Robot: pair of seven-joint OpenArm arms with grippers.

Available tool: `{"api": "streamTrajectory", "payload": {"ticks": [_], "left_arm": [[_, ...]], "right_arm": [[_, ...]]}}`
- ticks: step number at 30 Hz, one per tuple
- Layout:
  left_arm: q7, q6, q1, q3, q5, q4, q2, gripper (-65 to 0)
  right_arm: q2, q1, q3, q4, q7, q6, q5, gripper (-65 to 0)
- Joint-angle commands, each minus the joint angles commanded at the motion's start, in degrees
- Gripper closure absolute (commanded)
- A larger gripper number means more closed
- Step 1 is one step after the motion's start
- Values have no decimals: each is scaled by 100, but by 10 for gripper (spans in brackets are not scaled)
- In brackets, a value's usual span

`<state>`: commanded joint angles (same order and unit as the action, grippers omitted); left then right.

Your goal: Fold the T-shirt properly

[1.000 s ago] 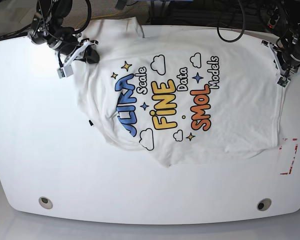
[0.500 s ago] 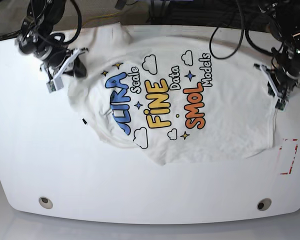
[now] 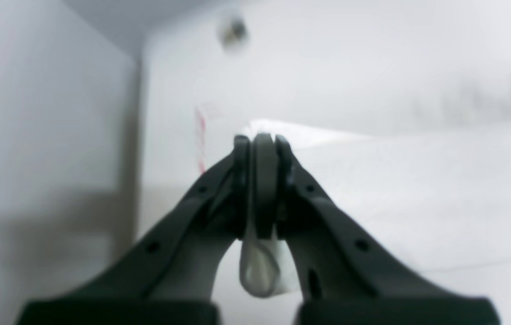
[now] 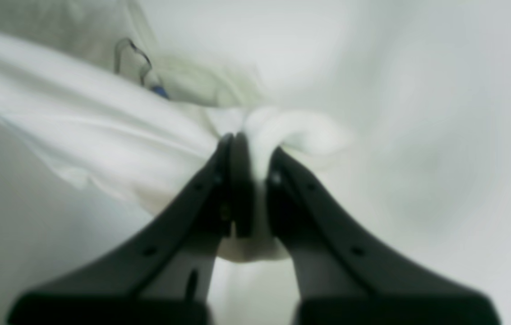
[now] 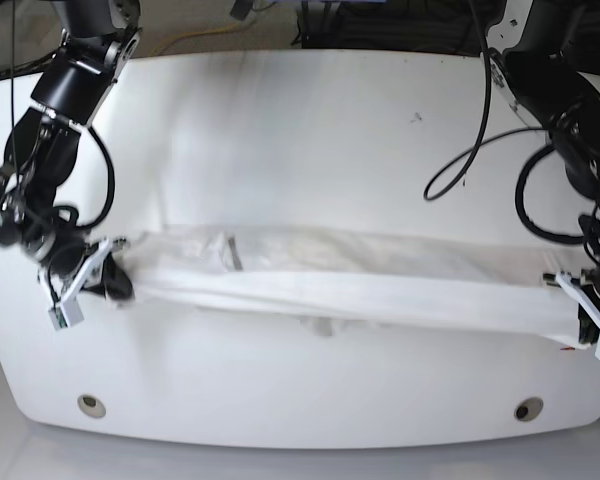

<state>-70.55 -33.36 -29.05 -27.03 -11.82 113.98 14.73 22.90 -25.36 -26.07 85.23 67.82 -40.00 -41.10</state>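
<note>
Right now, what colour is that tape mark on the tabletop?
The tape mark is red, best seen in left wrist.

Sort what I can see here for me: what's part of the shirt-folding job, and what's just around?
Part of the job:
- white T-shirt, stretched between the grippers
- left gripper, closed on its fabric
- right gripper, closed on its fabric

Just around:
- red markings on the tabletop
- two round fittings near the table's edge

White counter (image 5: 280, 400) with two round inserts, one left (image 5: 91, 406), one right (image 5: 528, 409), near its lower edge
</note>
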Motion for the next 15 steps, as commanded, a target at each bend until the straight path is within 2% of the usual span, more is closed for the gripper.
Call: {"api": "streamTrajectory", "payload": {"ticks": [4, 12, 15], "left_arm": [[-457, 123, -923, 9, -9, -9, 246, 0], [-475, 123, -2497, 18, -35, -598, 686, 0], [-466, 114, -3051, 26, -44, -888, 844, 0]], "right_arm": [[387, -1204, 712, -571, 0, 0, -9, 0], [879, -3675, 2189, -1196, 18, 0, -18, 0], [1029, -4334, 2549, -1248, 26, 0, -18, 0]]}}
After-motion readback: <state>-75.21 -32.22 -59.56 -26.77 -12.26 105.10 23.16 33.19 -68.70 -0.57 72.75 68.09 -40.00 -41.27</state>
